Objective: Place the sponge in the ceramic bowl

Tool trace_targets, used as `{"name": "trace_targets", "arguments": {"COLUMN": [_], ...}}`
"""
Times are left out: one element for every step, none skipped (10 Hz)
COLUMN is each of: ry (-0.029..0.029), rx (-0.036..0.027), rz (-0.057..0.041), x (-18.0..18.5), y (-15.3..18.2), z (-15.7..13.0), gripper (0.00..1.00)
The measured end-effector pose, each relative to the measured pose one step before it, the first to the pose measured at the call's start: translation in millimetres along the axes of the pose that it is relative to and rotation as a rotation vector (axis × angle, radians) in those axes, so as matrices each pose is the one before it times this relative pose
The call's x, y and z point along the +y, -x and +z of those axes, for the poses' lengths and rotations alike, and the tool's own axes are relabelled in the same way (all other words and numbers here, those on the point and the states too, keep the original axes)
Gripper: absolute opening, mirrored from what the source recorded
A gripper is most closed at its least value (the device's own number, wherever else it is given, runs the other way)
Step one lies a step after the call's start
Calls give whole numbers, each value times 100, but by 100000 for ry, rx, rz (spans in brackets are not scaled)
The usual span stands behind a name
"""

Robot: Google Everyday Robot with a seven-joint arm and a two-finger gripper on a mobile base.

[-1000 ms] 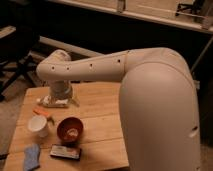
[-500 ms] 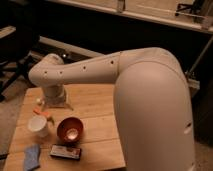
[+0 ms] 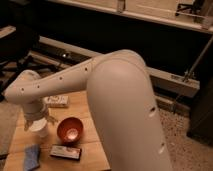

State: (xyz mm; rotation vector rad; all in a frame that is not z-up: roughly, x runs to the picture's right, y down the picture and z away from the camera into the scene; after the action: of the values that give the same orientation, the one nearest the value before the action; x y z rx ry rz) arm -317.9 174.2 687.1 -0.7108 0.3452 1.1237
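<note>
So the sponge [image 3: 31,156] is lying flat on the front-left corner of the table [image 3: 82,112], down by the bottom edge of my view, and it's not in the ceramic bowl [image 3: 70,130]. The bowl sits near it, up and to the right, looking empty from here, and a dark packet [image 3: 66,151] lies just in front of the bowl, between the two. The gripper [image 3: 40,120] hangs left of the bowl, over what looks like a white cup [image 3: 40,132]. From this angle I honestly can't tell how far open it is or whether it has anything in it; it definitely doesn't have the sponge. My worries are that the cup is right under the wrist, so dropping or swinging toward the sponge could knock it over. The sponge is also close to the edge, so a sloppy push could slide it off. And it's floppy and about bowl-wide, so it might drape over the rim.
</note>
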Motion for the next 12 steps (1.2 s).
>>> {"name": "trace_targets", "arguments": {"ry": [-1877,-1625,-1941,-2699,-1361,-1145,-847,-158,224,413,528,803], "rx": [2824,2254,1837,2006,1312,1214,1127,1124,287,255,94,-50], "rz": [-6055,-4460,-3954,-4365,-2065,-1407,-492,320,494,1415,1735,1556], "x": [1414,1131,1059,1300,822,772,614,715,406,325,143,196], "y": [-858,-629,-434,-410,-162,-39,34,31,66,100,76,41], "z": [1282,894,723,931,705,908,1037,1184,640,868,824,655], "gripper": [80,80,80,80,80,80,80,80,80,80,80,80]}}
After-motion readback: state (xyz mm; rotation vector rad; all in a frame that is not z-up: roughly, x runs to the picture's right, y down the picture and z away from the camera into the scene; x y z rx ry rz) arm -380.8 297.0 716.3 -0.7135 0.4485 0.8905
